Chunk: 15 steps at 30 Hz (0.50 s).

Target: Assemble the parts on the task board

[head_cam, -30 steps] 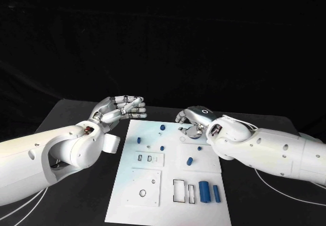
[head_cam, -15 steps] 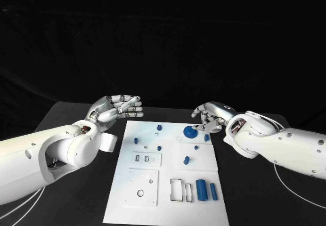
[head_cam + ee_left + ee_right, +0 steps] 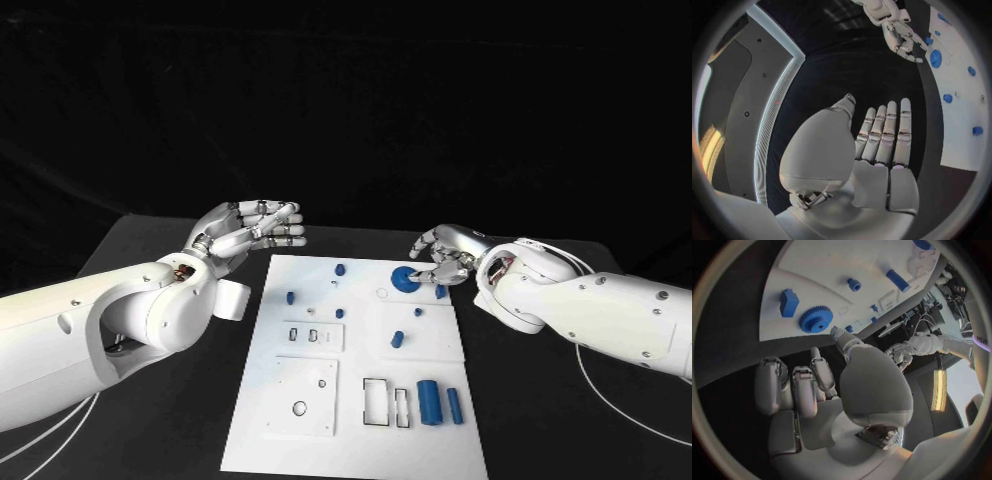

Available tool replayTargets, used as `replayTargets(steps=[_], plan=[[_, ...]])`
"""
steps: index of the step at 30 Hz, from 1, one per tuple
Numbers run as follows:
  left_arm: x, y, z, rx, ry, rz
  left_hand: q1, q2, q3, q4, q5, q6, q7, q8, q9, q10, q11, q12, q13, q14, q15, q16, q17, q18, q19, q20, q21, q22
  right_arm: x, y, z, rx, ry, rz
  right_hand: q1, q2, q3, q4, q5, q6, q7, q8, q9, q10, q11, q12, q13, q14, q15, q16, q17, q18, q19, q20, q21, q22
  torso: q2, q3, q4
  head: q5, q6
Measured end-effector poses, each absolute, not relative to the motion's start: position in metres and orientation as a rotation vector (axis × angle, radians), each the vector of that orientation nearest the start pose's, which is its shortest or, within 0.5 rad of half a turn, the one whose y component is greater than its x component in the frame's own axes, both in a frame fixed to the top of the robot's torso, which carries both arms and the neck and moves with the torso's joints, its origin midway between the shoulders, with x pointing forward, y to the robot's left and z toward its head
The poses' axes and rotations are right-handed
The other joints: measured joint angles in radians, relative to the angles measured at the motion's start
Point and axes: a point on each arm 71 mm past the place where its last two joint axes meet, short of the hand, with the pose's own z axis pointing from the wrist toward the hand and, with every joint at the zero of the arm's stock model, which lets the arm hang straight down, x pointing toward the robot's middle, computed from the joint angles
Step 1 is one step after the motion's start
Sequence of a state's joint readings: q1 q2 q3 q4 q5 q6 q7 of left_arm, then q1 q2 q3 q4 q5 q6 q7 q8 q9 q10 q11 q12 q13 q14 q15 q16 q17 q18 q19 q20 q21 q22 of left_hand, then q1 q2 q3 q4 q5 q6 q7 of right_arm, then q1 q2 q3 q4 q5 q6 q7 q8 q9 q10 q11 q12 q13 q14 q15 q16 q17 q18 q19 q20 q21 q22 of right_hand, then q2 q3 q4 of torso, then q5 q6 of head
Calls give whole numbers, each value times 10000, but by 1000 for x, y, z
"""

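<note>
Task board (image 3: pixel 361 420), a white plate, lies lengthwise in the middle of the black bench (image 3: pixel 144 250) before you. Your right hand (image 3: pixel 444 256) hovers at the board's far right corner, fingers curled downward and apart, gripping nothing; its fingertips (image 3: pixel 420 277) sit just beside a blue gear (image 3: pixel 405 279) that lies flat on the board. In the right wrist view the gear (image 3: pixel 816 319) rests clear of the fingers, with a blue block (image 3: pixel 789 302) just beside it. Your left hand (image 3: pixel 254 229) is raised off the board's far left corner, over the bench; its fingers are extended side by side and it holds nothing, as the left wrist view (image 3: pixel 879 145) confirms. Other blue parts lie scattered on the board: small pegs (image 3: pixel 291 297) toward the far end, a short cylinder (image 3: pixel 397 340) near the middle, and a thicker cylinder (image 3: pixel 428 398) with a thin bar (image 3: pixel 454 405) beside it at the near right. Rectangular slots (image 3: pixel 379 401) are outlined beside these.
</note>
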<state>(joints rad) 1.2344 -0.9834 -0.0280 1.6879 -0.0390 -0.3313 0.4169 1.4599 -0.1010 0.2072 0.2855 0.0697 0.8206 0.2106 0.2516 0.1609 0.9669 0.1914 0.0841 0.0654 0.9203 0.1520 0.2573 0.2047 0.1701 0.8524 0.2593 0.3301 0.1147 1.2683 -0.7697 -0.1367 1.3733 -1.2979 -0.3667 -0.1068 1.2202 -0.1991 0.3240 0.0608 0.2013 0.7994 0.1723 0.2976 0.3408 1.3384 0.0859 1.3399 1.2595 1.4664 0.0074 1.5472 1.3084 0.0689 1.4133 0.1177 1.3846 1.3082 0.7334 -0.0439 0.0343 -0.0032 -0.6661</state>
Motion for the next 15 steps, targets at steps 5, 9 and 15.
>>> replayTargets(steps=[5, 9, 15], plan=[[464, 229, -143, -10299, 13690, -15806, 0, 0, 3, -3, 0, 0, 0, -24, 0, 0, 0, 0, 0, 0, 0, 0, 0, 0, 0, 0, 0, 0, 517, -210, -198, -78, 17104, 5970, 53, 54, 0, 0, 0, 0, 0, 1, 0, 46, 46, 81, 117, 0, 0, 0, 0, 0, 14, -14, 36, 0, 8, -12, 7, 42, -38], [464, 229, -143, -10304, 13703, -15809, 0, 0, 29, -29, 0, 0, 0, -54, 0, 0, 0, 0, 0, 0, 0, 0, -1, 0, 0, 0, 0, 0, 518, -207, -202, -106, 17237, 5981, 52, 54, 0, 0, 0, 0, 0, 1, 0, 83, 10, 148, 198, 0, 0, 0, -1, -1, 35, 7, 95, -1, 23, -19, 27, 48, -45], [464, 229, -143, -10313, 13713, -15804, 0, 0, 29, -29, 0, 0, 0, -55, 1, 0, 0, 0, 0, 0, 0, 0, -1, 0, 0, 0, 0, 1, 519, -204, -205, -147, 17378, 5937, 106, 108, -26, 26, -1, 0, 0, 40, 8, 169, 27, 286, 364, 0, 0, 39, -2, 0, 85, -13, 151, -1, 32, -19, 27, 81, -46]])
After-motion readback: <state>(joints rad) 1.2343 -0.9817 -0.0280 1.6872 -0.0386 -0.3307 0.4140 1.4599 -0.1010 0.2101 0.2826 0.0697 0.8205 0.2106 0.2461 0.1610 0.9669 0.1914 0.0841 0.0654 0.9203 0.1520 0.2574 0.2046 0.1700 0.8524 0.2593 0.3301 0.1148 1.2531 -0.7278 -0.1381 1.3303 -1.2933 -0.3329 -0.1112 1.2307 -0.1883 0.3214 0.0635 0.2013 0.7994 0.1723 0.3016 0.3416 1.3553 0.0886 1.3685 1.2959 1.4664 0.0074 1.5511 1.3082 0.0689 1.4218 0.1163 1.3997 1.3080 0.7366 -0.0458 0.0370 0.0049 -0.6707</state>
